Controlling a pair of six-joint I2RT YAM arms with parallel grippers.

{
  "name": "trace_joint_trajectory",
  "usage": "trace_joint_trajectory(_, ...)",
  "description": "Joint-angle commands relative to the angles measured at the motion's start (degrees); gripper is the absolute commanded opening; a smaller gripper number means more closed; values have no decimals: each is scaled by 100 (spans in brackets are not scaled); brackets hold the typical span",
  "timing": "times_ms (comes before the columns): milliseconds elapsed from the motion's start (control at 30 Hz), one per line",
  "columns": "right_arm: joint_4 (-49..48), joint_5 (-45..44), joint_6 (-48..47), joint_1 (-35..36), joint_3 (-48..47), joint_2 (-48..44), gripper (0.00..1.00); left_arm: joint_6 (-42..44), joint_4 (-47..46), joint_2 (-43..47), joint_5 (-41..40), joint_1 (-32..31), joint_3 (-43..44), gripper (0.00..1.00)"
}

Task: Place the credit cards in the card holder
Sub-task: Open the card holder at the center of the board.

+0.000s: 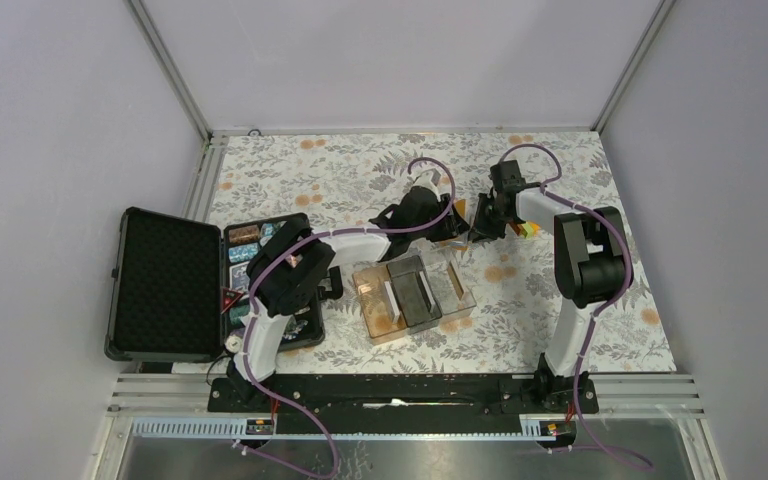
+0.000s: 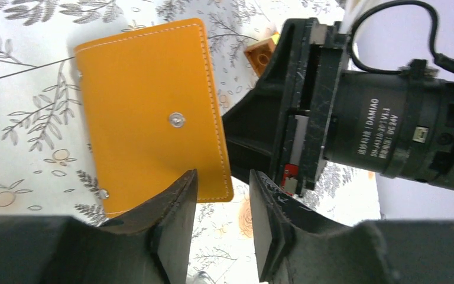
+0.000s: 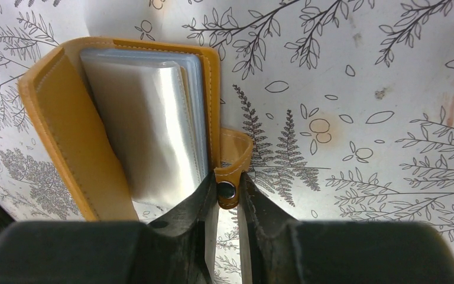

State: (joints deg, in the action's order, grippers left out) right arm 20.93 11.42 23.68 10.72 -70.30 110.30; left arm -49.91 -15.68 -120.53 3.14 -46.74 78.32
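Observation:
The card holder [image 3: 65, 130], an orange-tan wallet, stands partly open on the floral cloth with its clear inner sleeves [image 3: 153, 118] showing. My right gripper [image 3: 229, 190] is shut on its snap tab [image 3: 230, 171]. In the left wrist view its stitched outer cover [image 2: 148, 106] faces me. My left gripper [image 2: 223, 186] hovers open just beside the cover's lower corner, with that corner showing between the fingers. From above, both grippers meet at the card holder [image 1: 457, 210]. Thin pale slivers that look like credit cards [image 1: 390, 297] stand on edge in the clear tray. Neither gripper holds a card.
The clear divided tray [image 1: 415, 325] sits just in front of the grippers. An open black case [image 1: 165, 285] with colourful items inside it lies at the left. A small orange brick [image 2: 260, 56] lies by the right gripper. The right wrist body [image 2: 378, 130] is close to my left fingers.

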Motion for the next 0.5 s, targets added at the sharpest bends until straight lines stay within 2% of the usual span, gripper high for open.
trace_joint_trajectory(0, -95, -120, 61, 8, 78, -286, 13, 181, -573, 145, 643, 138, 279, 43)
trace_joint_trajectory(100, -69, -120, 55, -61, 155, -516, 34, 338, -243, 25, 780, 194, 506, 47)
trace_joint_trajectory(167, -64, -133, 58, -106, 217, -694, 43, 367, -150, -47, 867, 208, 606, 50)
trace_joint_trajectory(467, 185, -226, -78, -351, 438, -1584, 64, 421, -141, -85, 875, 279, 661, 55)
